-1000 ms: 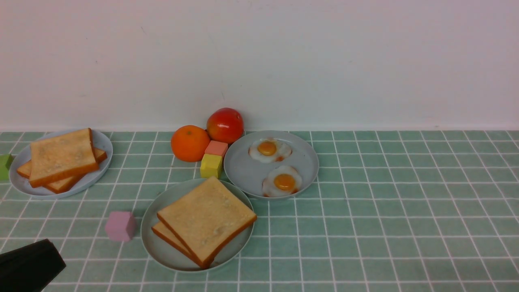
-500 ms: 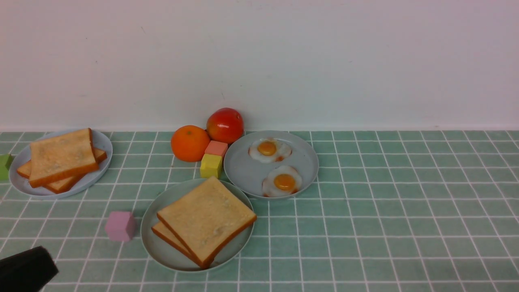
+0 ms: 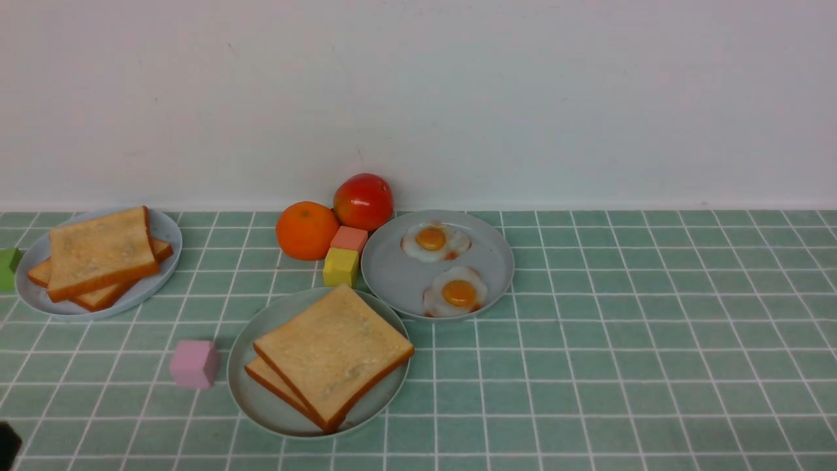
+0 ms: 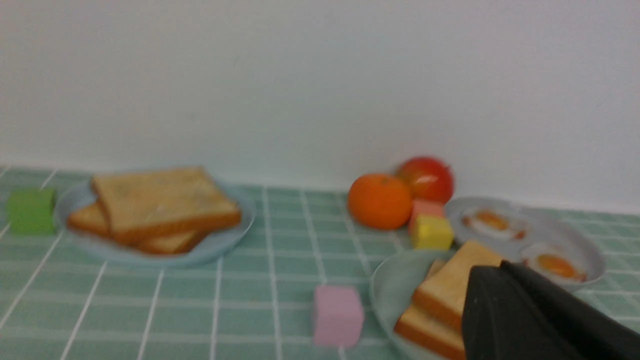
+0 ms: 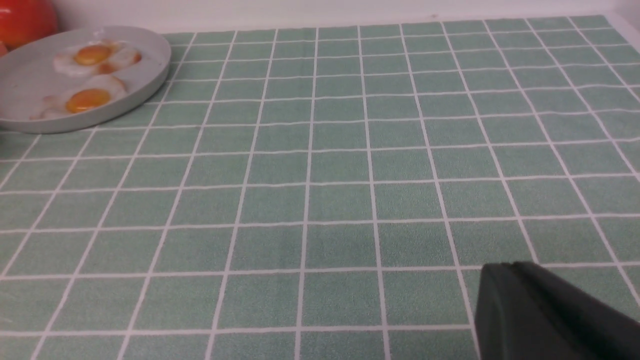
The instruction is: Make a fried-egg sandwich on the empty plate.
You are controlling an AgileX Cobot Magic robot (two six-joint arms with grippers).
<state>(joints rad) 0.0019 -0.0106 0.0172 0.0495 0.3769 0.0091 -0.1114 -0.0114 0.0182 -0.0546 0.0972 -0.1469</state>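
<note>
- The green tiled tabletop with white grout lines (image 3: 654,327) fills the lower half of the front view, against a plain white wall (image 3: 418,98).
- The round, shallow pale mint-green plate (image 3: 252,392) lies near the front, centre-left, and carries the fried-egg sandwich (image 3: 330,356): two square golden-brown toast slices, the upper one lying skewed over the lower. No egg shows between them from any view.
- A round pale grey-blue plate (image 3: 399,275) just behind and to the right holds two white toy fried eggs with orange yolks (image 3: 444,268), lying side by side and apart from each other.
- Another pale grey-blue plate (image 3: 163,229) at far left holds two stacked toast slices (image 3: 98,255).
- A round orange fruit (image 3: 306,230) and a red apple (image 3: 363,201) sit by the wall, touching or nearly so.
- A yellow cube (image 3: 341,267) and a salmon-pink cube (image 3: 349,239) sit between the fruit and the egg plate.
- A pink cube (image 3: 193,364) lies just left of the mint plate; a green cube (image 3: 8,268) lies at the left edge.
- The left gripper (image 4: 530,320) shows only as a dark blurred shape, so I cannot tell how its jaws stand.
- The right gripper (image 5: 540,315) is likewise a dark corner shape over bare tiles; its jaws cannot be judged.
</note>
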